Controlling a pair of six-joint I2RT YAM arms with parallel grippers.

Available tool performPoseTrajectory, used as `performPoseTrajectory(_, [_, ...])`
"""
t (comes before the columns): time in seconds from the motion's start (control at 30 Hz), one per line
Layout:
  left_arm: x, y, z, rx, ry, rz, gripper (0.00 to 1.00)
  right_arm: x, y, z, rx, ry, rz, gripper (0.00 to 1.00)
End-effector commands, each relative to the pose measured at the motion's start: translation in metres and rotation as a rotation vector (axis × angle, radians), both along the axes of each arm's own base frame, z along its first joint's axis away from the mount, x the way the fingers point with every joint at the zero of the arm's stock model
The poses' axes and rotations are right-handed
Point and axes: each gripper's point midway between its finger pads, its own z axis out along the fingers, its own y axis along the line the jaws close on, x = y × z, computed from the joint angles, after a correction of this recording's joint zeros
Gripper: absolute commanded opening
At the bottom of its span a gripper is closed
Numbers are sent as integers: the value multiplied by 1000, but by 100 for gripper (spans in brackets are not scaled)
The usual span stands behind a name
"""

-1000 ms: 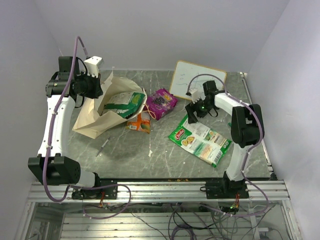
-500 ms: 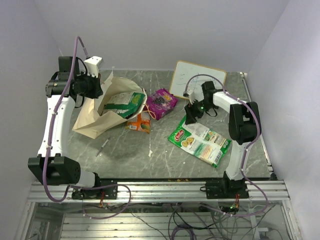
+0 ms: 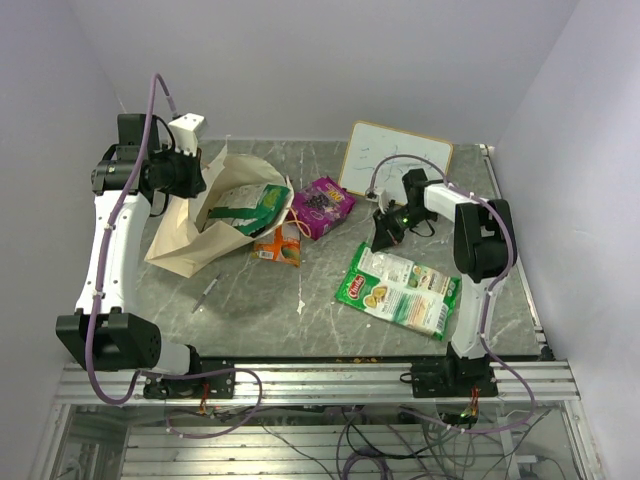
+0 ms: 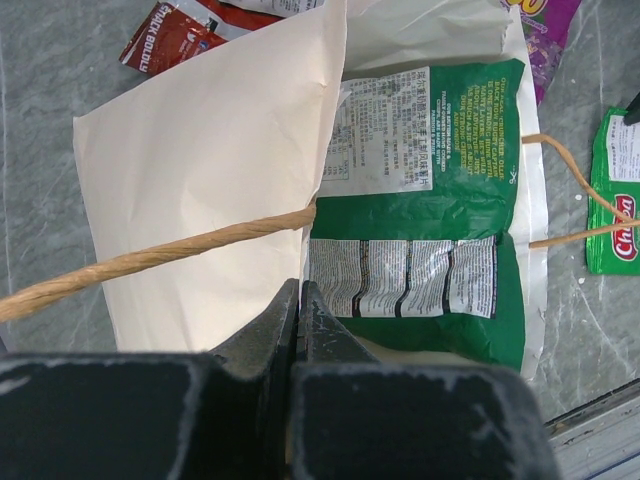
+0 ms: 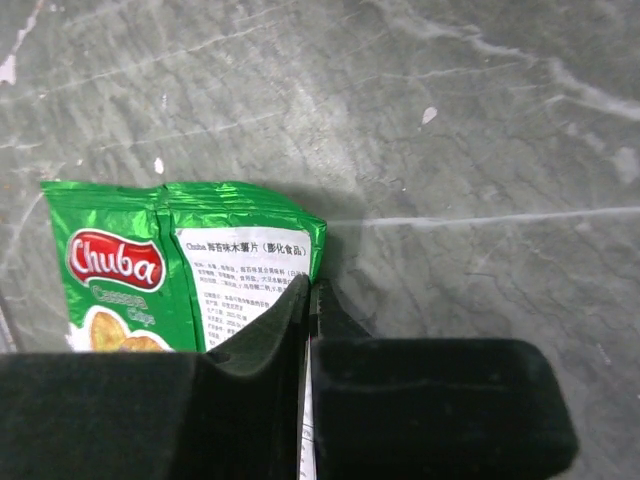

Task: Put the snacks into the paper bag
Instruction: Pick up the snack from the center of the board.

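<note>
Cream paper bag (image 3: 180, 235) lies on its side at the left of the desk (image 3: 260, 310), mouth open, with one green packet (image 3: 250, 205) inside. My left claw (image 4: 300, 292) is pinched tight on the bag's rim, right beside a cord handle. My right claw (image 5: 308, 290) is clamped on an edge of the green-and-white packet (image 3: 400, 290), flat on the desk at right. Five packets counted: those two, a purple packet (image 3: 322, 205) and an orange packet (image 3: 280, 245) just outside the bag's mouth, and a red packet (image 4: 175, 30), cut off in my left wrist view. One whiteboard (image 3: 395, 160) sits behind.
</note>
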Motion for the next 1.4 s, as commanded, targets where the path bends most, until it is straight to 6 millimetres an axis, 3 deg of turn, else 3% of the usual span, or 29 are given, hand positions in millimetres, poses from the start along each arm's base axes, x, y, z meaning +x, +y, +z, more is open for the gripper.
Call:
performPoseTrajectory(0.0, [0,0,11,3,-58,-18,7,-11,0,17,92,72,22,0])
performPoseTrajectory(0.2, [0,-1,11,1,-61,-20,7,-5,-4,45,156,46,-3,0])
performPoseTrajectory(0.33, [-2,-2,11,-1,-66,-28,7,5,-3,76,212,-8,-31,0])
performPoseTrajectory(0.7, [-2,1,13,35,-83,-44,7,3,12,203,391,-261,-19,0])
performPoseTrajectory(1.1, [3,-4,25,33,-75,-94,7,-7,25,306,507,-485,-39,0])
performPoseTrajectory(1.37, [8,0,30,49,-87,-58,7,-11,52,371,532,-633,-44,0])
